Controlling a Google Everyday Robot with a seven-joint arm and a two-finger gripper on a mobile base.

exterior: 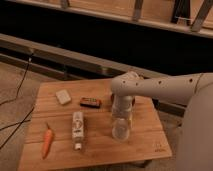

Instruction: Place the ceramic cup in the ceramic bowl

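Note:
The ceramic cup [121, 130], small, white and without a handle, stands on the wooden table [145, 145] right of centre. My gripper [121, 114] hangs straight down over it from the white arm [165, 89] that reaches in from the right. Its lower end is at the cup's rim, and I cannot tell whether it touches the cup. The ceramic bowl is hidden or out of view.
A white bottle with a label [77, 129] lies on its side left of the cup. A carrot [47, 141] lies near the front left corner. A pale block [63, 96] and a dark flat packet [90, 102] lie toward the back. Cables run over the floor on the left.

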